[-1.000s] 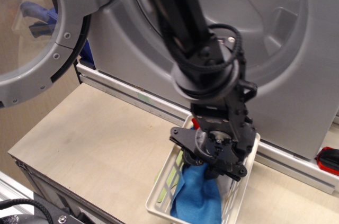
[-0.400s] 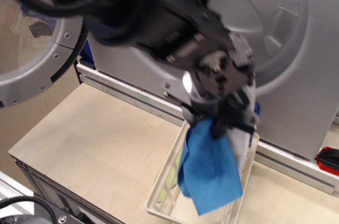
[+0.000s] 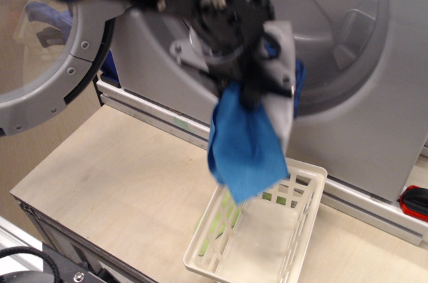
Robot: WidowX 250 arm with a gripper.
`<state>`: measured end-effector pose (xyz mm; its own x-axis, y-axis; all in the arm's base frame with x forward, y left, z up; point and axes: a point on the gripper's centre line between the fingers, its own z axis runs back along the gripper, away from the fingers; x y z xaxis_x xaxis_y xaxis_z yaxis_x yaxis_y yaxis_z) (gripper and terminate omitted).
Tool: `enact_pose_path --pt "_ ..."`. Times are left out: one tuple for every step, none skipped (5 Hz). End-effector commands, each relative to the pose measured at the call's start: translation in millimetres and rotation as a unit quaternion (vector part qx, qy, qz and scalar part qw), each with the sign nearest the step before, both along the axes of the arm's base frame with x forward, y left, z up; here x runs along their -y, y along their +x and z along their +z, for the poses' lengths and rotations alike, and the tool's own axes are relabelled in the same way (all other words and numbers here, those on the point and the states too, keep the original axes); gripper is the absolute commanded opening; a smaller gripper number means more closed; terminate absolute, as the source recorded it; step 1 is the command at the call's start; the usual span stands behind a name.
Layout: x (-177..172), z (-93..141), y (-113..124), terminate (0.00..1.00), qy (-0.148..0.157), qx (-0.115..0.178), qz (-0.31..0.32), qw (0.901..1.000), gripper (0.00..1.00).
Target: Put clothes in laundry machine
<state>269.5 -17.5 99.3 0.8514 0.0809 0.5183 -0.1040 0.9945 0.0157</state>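
One bundle of clothes (image 3: 245,146), blue with white piece, dangles limp, pinched by blurred claw (image 3: 257,92) above basket (image 3: 304,219).

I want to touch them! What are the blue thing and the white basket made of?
The blue cloth looks like soft fabric: it hangs limp and folds from the gripper. A white cloth hangs with it. The white basket looks like hard, smooth plastic: its walls are a stiff lattice that keeps its shape.
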Motion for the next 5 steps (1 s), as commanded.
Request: enact_pose_path --pt "-31.3 33.2 53.3 0.00 -0.025 0.040 0.032 0.9984 0.00" --pt "-32.0 24.5 69.1 0.00 -0.022 0.036 0.036 0.9985 0.00" --pt "-26.3 11.2 82.2 0.00 -0.008 0.047 0.026 0.9985 0.00" --pt "-23.5 -4.1 96.4 0.00 0.007 0.055 0.037 0.9978 0.00" --pt "-24.4 -12.8 110.2 0.00 0.014 0.069 0.046 0.9965 0.00"
